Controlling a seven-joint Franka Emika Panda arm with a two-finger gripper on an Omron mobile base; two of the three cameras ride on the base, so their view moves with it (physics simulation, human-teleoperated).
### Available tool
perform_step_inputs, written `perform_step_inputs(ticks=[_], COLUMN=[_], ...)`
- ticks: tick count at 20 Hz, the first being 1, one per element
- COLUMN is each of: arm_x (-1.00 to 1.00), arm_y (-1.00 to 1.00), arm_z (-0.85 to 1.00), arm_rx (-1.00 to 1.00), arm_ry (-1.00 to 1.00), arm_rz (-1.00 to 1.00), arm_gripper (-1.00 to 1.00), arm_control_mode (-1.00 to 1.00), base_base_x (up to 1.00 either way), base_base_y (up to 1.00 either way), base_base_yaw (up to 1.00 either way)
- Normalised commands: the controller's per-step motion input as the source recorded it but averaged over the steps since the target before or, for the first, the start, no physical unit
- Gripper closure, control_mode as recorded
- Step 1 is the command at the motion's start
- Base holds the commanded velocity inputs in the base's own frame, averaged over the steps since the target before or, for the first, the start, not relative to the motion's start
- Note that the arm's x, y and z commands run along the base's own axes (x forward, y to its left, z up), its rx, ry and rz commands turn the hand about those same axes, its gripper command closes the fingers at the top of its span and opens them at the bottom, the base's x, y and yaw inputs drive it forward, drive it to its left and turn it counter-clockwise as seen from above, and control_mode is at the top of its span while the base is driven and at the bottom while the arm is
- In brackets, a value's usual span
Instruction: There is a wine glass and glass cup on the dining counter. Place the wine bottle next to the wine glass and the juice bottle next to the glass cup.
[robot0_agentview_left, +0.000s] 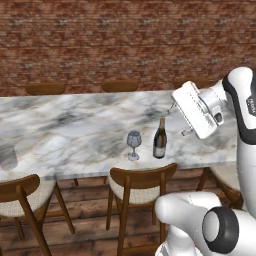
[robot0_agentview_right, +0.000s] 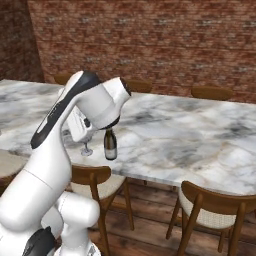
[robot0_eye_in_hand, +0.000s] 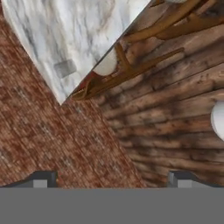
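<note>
On the marble dining counter (robot0_agentview_left: 70, 130) the dark wine bottle (robot0_agentview_left: 160, 139) (robot0_agentview_right: 110, 144) stands upright near the front edge, just right of the wine glass (robot0_agentview_left: 133, 144) (robot0_agentview_right: 86, 149). The glass cup (robot0_agentview_left: 7, 156) (robot0_eye_in_hand: 64, 68) sits far to the left on the same counter. My gripper (robot0_agentview_left: 179, 120) (robot0_eye_in_hand: 112, 179) hovers above and to the right of the wine bottle, open, with nothing between its fingers and touching nothing. The juice bottle is out of view.
Wooden chairs (robot0_agentview_left: 140, 185) (robot0_agentview_left: 25, 195) (robot0_agentview_right: 210, 205) are tucked under the counter's near edge, and more chair backs (robot0_agentview_left: 120, 86) line the far side. A brick wall (robot0_agentview_left: 125, 40) stands behind, over a wooden floor (robot0_eye_in_hand: 175, 122).
</note>
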Motion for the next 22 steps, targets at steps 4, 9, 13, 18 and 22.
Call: perform_step_inputs(ticks=[4, 9, 13, 18, 22], arm_x=[0.00, 0.00, 0.00, 0.00, 0.00], arm_y=[0.00, 0.00, 0.00, 0.00, 0.00], arm_z=[0.00, 0.00, 0.00, 0.00, 0.00], arm_rx=[0.00, 0.00, 0.00, 0.00, 0.00], arm_ry=[0.00, 0.00, 0.00, 0.00, 0.00], arm_rz=[0.00, 0.00, 0.00, 0.00, 0.00], arm_gripper=[-1.00, -1.00, -1.00, -1.00, -1.00], arm_control_mode=[1.00, 1.00, 1.00, 1.00, 1.00], base_base_x=[-0.83, -0.79, -0.39, -0.11, 0.00], base_base_y=[0.95, 1.00, 1.00, 1.00, 1.00], base_base_yaw=[0.13, 0.19, 0.17, 0.15, 0.12])
